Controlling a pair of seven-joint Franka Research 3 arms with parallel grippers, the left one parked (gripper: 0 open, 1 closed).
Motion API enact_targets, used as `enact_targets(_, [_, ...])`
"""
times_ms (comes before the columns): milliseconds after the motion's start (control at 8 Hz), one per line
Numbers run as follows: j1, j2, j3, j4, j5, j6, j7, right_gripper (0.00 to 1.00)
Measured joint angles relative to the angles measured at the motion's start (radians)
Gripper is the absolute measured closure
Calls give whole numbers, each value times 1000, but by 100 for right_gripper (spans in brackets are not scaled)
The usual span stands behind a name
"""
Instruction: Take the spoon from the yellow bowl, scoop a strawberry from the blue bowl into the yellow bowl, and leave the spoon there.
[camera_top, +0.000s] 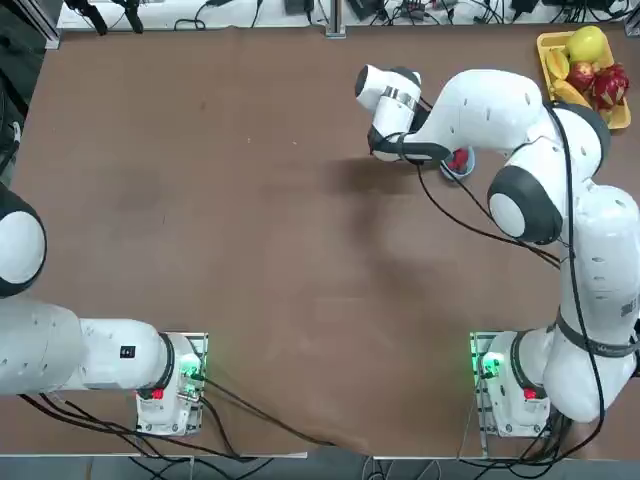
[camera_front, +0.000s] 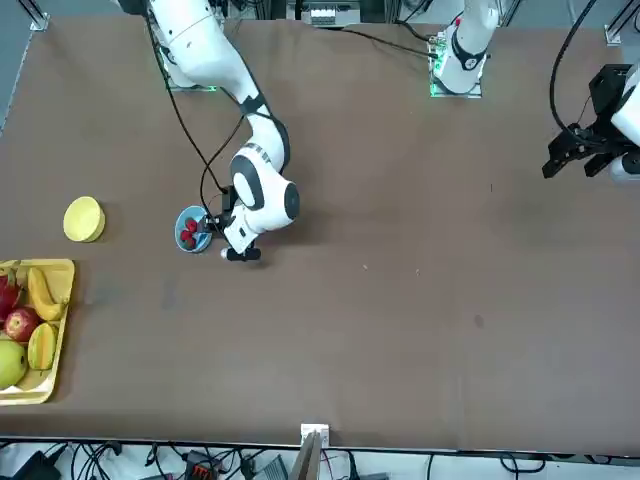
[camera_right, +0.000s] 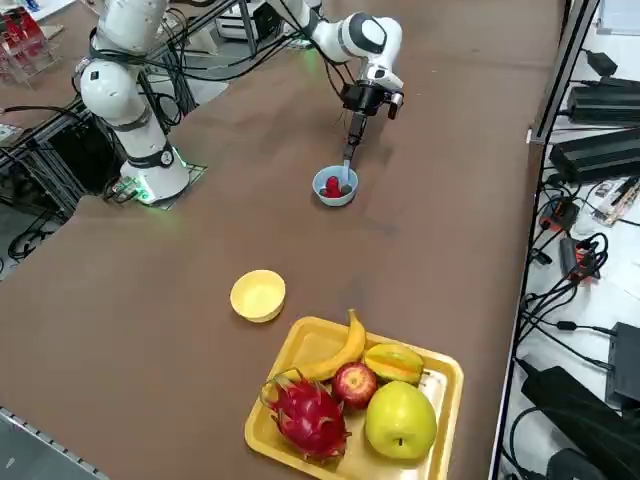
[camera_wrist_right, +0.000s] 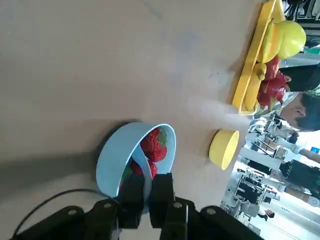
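My right gripper (camera_right: 352, 127) is shut on the pale spoon (camera_right: 347, 160), which hangs down with its tip inside the blue bowl (camera_right: 335, 190). In the wrist view the spoon (camera_wrist_right: 143, 169) runs from between the two fingers (camera_wrist_right: 132, 192) over the blue bowl's (camera_wrist_right: 116, 156) rim, against the red strawberries (camera_wrist_right: 155, 144). The yellow bowl (camera_right: 258, 295) stands empty, apart from the blue bowl, toward the fruit tray. From the front, the gripper (camera_front: 214, 228) is right beside the blue bowl (camera_front: 190, 230), with the yellow bowl (camera_front: 84, 219) further off. From overhead the arm covers only a small part of the blue bowl (camera_top: 460, 166).
A rectangular yellow tray (camera_right: 305, 345) holding a banana, apple, dragon fruit and other fruit sits at the table's corner near the yellow bowl. It also shows from overhead as the tray (camera_top: 546, 52). Cables and equipment line the table's right edge.
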Motion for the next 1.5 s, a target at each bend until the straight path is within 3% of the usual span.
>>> enact_targets(1500, [24, 11, 1, 36, 0, 3, -6, 89])
